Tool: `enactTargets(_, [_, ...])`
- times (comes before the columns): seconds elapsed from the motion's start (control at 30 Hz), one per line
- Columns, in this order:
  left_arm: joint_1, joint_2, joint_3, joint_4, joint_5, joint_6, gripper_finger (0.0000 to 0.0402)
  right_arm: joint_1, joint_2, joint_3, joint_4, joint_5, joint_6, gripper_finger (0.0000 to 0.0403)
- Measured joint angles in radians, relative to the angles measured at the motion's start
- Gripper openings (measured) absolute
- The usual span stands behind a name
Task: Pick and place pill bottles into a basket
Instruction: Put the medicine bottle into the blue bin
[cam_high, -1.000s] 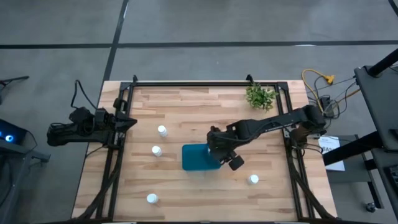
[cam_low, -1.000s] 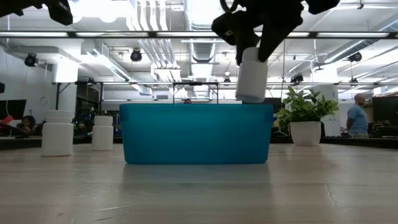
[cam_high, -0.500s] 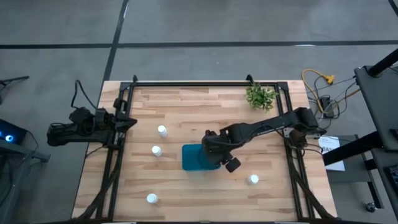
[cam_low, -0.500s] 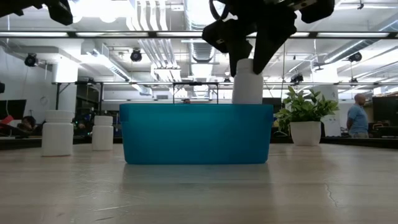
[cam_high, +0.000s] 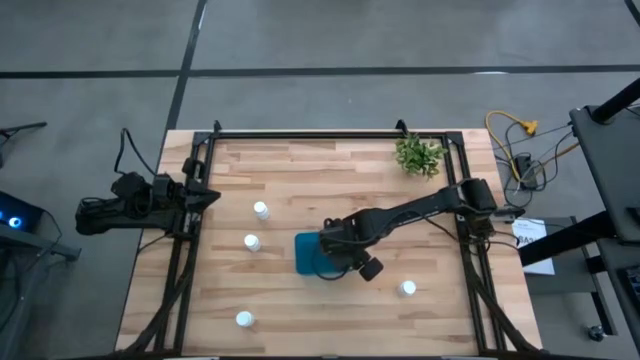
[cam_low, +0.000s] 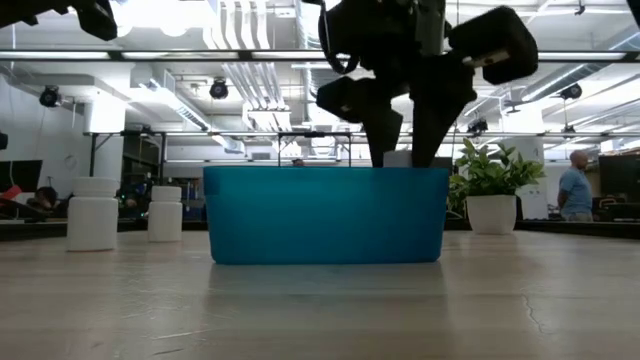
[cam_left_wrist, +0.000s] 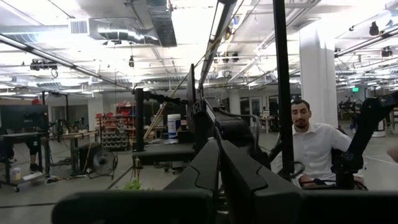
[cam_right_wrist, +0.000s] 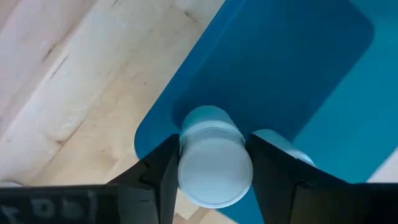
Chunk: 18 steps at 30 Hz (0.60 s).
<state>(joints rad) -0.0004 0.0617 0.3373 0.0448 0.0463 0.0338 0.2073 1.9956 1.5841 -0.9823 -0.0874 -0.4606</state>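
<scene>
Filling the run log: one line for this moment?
right gripper | holds bottle | low inside basket | left gripper parked, shut

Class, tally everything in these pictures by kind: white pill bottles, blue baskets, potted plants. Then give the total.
White pill bottles: 6
Blue basket: 1
Potted plant: 1
Total: 8

Bright overhead ceiling lights (cam_low: 150, 15), backlit silhouetted arms, soft low-view blur.
</scene>
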Motion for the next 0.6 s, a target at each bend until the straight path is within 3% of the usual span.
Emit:
enactTargets(0.3, [0.0, 0.0, 0.0, 0.0, 0.0, 0.0, 0.0, 0.0, 0.015, 0.0, 0.002, 0.0, -0.007, 0.0149])
enactTargets(0.6, [0.0, 0.0, 0.0, 0.0, 0.0, 0.0, 0.0, 0.0, 0.007, 0.009, 0.001, 0.0, -0.004, 0.0187])
